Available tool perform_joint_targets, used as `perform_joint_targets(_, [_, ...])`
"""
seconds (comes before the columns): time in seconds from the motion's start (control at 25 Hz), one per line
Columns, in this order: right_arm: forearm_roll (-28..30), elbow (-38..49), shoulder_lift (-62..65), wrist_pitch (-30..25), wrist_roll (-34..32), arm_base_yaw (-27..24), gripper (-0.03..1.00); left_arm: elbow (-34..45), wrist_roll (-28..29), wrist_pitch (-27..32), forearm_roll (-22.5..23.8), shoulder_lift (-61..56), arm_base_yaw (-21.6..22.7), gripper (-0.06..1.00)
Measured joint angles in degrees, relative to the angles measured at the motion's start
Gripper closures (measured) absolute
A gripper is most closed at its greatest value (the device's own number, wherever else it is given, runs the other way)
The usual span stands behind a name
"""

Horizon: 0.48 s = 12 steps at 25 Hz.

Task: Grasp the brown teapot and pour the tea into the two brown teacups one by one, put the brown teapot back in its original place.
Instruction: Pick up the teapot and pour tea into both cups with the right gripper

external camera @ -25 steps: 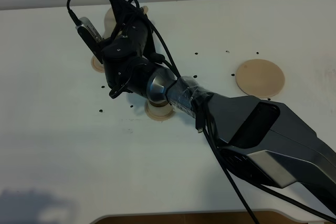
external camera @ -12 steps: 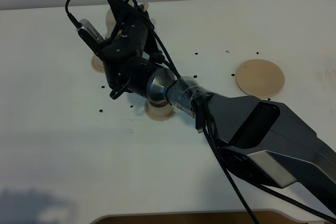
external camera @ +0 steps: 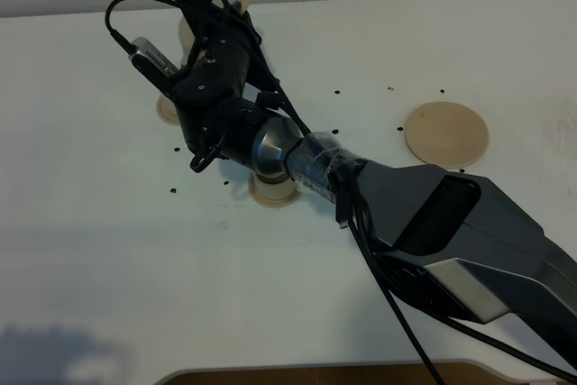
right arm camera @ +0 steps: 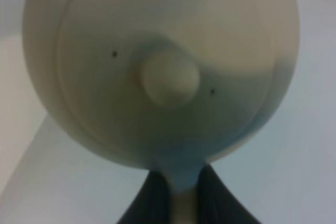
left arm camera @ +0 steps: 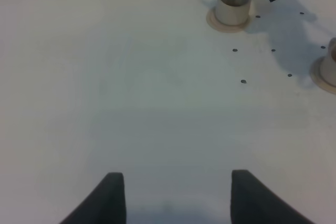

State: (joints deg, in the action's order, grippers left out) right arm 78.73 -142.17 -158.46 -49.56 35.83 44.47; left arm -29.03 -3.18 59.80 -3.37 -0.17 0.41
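- Left tool (left arm camera: 178, 199): fingers spread, nothing between them. It hangs high over the bare surface (external camera: 108, 268) on the left side, clear of the work.
- Near teacup (left arm camera: 331, 62): on its saucer, mid-surface and left of centre, under the right arm (external camera: 406, 214). I cannot tell whether it holds tea.
- Wide disc saucer (external camera: 446, 132): bare, toward the right edge. I take this as the pot's home.
- Far teacup (left arm camera: 231, 4): on its saucer, toward the far left corner. A thin tan line drops into its mouth; I cannot tell whether it is spout or stream.
- Brown teapot (right arm camera: 157, 51): held aloft just above the far teacup, lid on.
- Right tool (right arm camera: 181, 195): pinching the teapot's handle, reached across toward the far left corner.
- Step in hand, as I judge it: pouring into the far teacup.
- Next move calls for: levelling the pot before I travel. Then I go to the near teacup if it is unfilled, otherwise to the disc. I would turn the wrist slowly, since the lid may slip.
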Motion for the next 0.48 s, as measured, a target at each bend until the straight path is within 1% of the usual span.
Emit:
perform_joint_targets(0.12, [0.2,0.0,0.0,0.1,0.4,0.0,0.85,0.0,0.0,0.0,0.0,0.0,0.0,0.46])
perform_joint_targets(0.32, [0.3,0.0,0.0,0.2,4.1,0.0,0.85,0.0,0.0,0.0,0.0,0.0,0.0,0.46])
perform_joint_targets(0.48, [0.8,0.0,0.0,0.6,4.4,0.0,0.85,0.0,0.0,0.0,0.0,0.0,0.0,0.46])
